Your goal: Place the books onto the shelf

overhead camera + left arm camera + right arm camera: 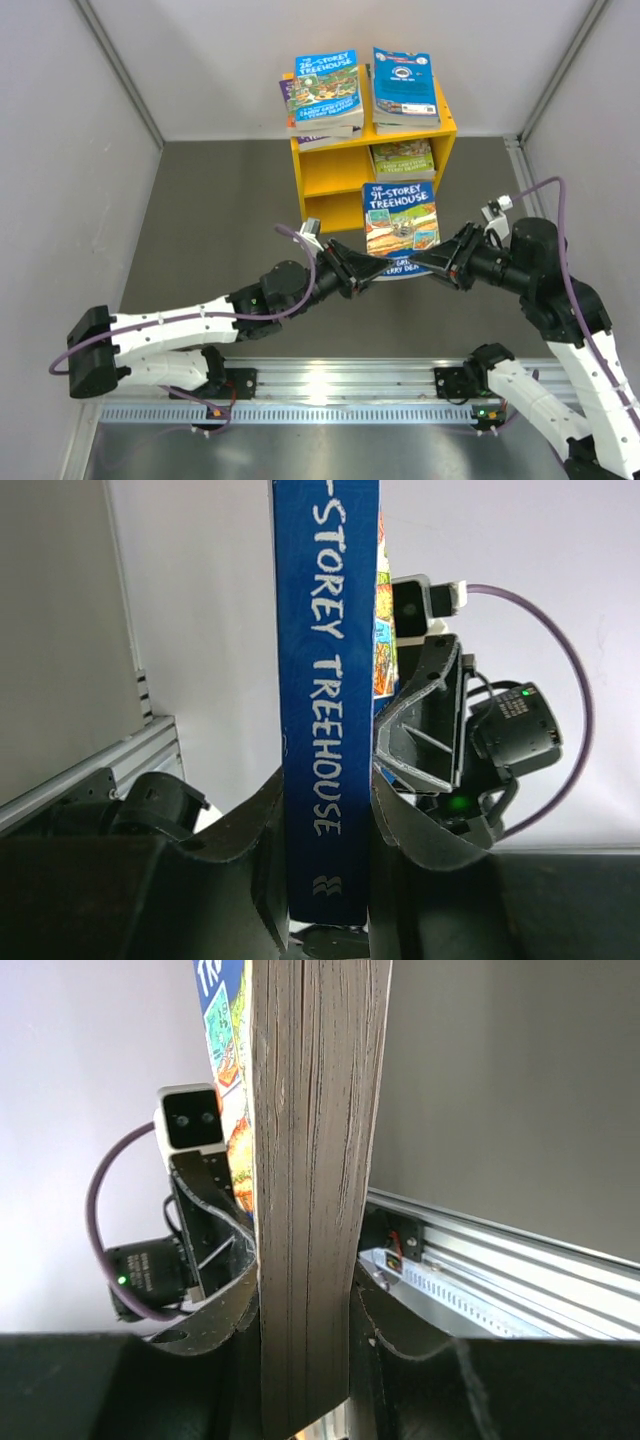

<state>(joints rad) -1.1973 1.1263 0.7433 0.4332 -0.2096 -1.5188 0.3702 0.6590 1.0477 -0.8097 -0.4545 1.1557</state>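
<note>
Nearest you, above the tabletop (200,200) just past its near edge, the two arms meet over the middle and share one load. Your left gripper (350,272) is pinching the blue spine of the 91-Storey Treehouse book (400,225), and its wrist view shows a finger (250,830) pressed against each face. Your right gripper (440,262) is clamped on the opposite side, with its fingers (225,1310) hugging the grey page edges. The book hangs between them cover up, roughly level and clear of the tabletop, with its far end just in front of the open face of the yellow shelf (330,170). That shelf stands against the far edge at the middle. A green-covered book (402,158) already lies in the upper compartment, and the held book hides much of the lower compartment from above. On the flat top are two stacks, one headed by a Treehouse paperback (328,90) and one by a blue-covered book (403,85). The step in hand looks like the two-handed carry to the shelf. Next, pick the slot, probably the lower compartment or the top of a stack, and move both wrists forward together so the book stays level. Watch that the leading edge clears the middle board. Let go with one side only once the book's weight rests on the shelf.
</note>
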